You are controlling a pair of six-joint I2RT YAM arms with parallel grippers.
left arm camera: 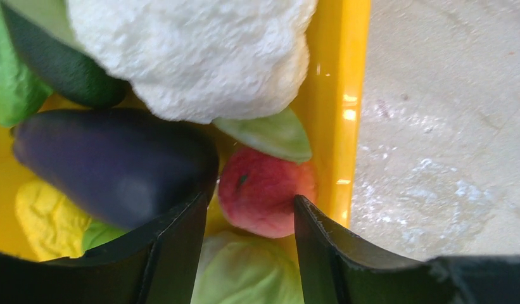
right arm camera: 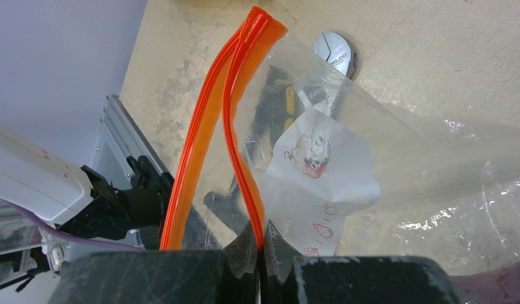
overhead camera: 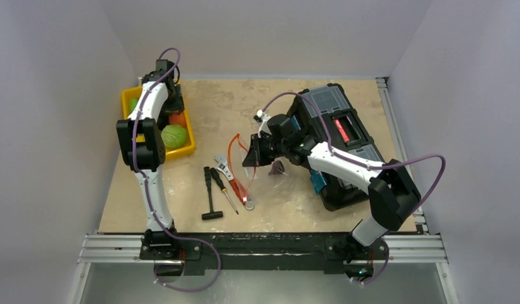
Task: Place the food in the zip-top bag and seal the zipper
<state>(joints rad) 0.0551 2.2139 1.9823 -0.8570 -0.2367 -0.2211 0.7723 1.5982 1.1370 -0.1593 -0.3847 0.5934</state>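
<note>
Pale grey walls close in a tan counter [overhead camera: 276, 101] scuffed with white. From above, the left arm [overhead camera: 146, 120] stretches up the left of the frame, its wrist bent down over a yellow bin [overhead camera: 126, 101] in the upper left. The right arm [overhead camera: 346, 164] folds at its elbow in the lower right and reaches leftward to mid-frame, in front of a black toolbox [overhead camera: 336, 126]. It holds the zip-top bag [overhead camera: 260, 180] by its mouth. The zipper [overhead camera: 232, 155] loops out to the left, above a red-handled wrench [overhead camera: 239, 190].

The left wrist camera looks down into the bin. The left jaws stand partly open, their black fingers [left arm camera: 175, 253] rising from the bottom edge on either side of an orange ball [left arm camera: 263, 190]. A sliver of yellow shows between the ball and the left-hand finger, and contact on the other side cannot be told. The eggplant [left arm camera: 111, 164] lies at the left, the cauliflower [left arm camera: 194, 50] fills the top and the cabbage [left arm camera: 244, 272] sits bottom centre.

In the right wrist view, the right jaws are clamped tight at bottom centre on one lip of the zipper. The other lip bows away to the left, so the mouth gapes. The clear bag spreads rightward, its label patch [right arm camera: 320, 164] mid-frame.
</note>
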